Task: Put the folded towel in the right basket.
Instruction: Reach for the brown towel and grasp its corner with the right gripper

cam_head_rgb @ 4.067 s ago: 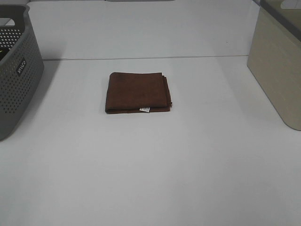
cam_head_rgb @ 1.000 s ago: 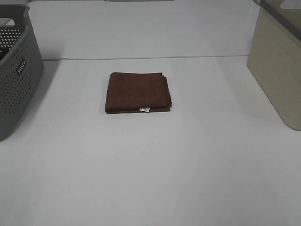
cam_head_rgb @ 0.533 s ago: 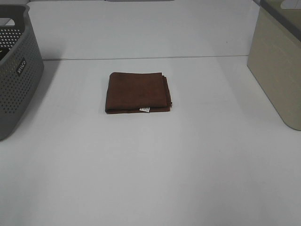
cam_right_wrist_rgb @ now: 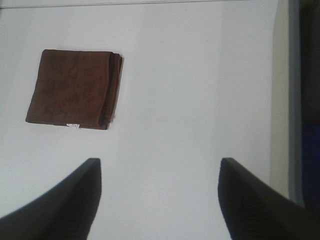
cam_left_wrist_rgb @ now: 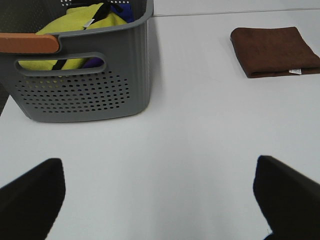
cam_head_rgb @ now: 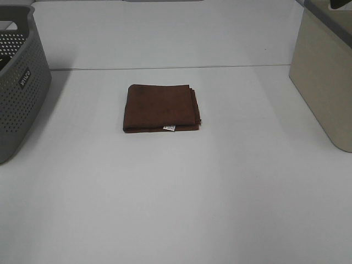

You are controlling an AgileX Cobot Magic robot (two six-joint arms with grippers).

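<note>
The folded brown towel (cam_head_rgb: 161, 108) lies flat on the white table, a little left of centre, with a small white tag on its near edge. The right basket (cam_head_rgb: 324, 77) is beige and stands at the table's right edge. My left gripper (cam_left_wrist_rgb: 160, 200) is open and empty, high over the table near the grey basket, and the towel (cam_left_wrist_rgb: 274, 51) is far from it. My right gripper (cam_right_wrist_rgb: 160, 200) is open and empty, high over the table between the towel (cam_right_wrist_rgb: 75, 89) and the beige basket (cam_right_wrist_rgb: 281, 100). Neither gripper touches the towel.
A grey perforated basket (cam_head_rgb: 19, 82) stands at the table's left edge and holds yellow and dark cloths (cam_left_wrist_rgb: 80, 25). A dark shape (cam_head_rgb: 342, 3) shows at the top right corner above the beige basket. The table (cam_head_rgb: 176, 192) is white.
A dark shape has come into the top right corner of the exterior view, over the beige basket's rim. The towel and both baskets have not moved.
</note>
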